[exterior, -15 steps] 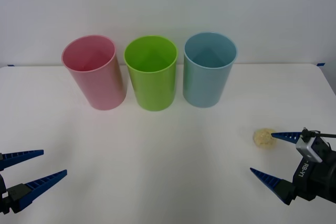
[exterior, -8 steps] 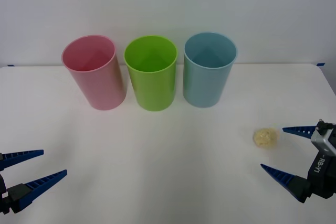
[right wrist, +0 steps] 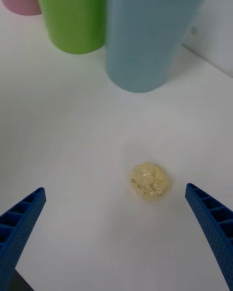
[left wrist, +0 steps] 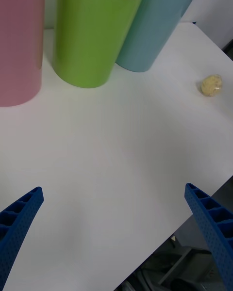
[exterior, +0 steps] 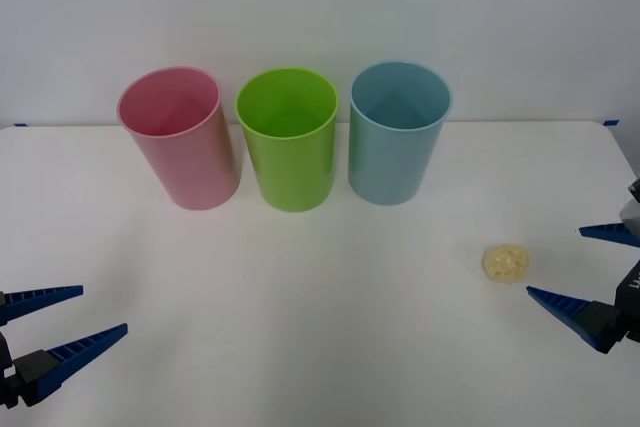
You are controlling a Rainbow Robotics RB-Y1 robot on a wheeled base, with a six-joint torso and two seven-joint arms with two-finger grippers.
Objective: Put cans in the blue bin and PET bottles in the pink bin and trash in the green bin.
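Right tool (exterior: 573, 265), fingers spread, hangs well above the level of the trash (exterior: 505, 263), not touching it.

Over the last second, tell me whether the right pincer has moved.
Yes. In the front view the open right pincer has drawn back rightward, away from the small pale yellow-beige lumpy trash ball, which lies on the white table.

White counter (exterior: 320, 347), matte, evenly lit. Plain pale wall (exterior: 320, 7) right behind it. Small blue tape bits at counter's back corners (exterior: 611, 123). Soft shadows, no glare.
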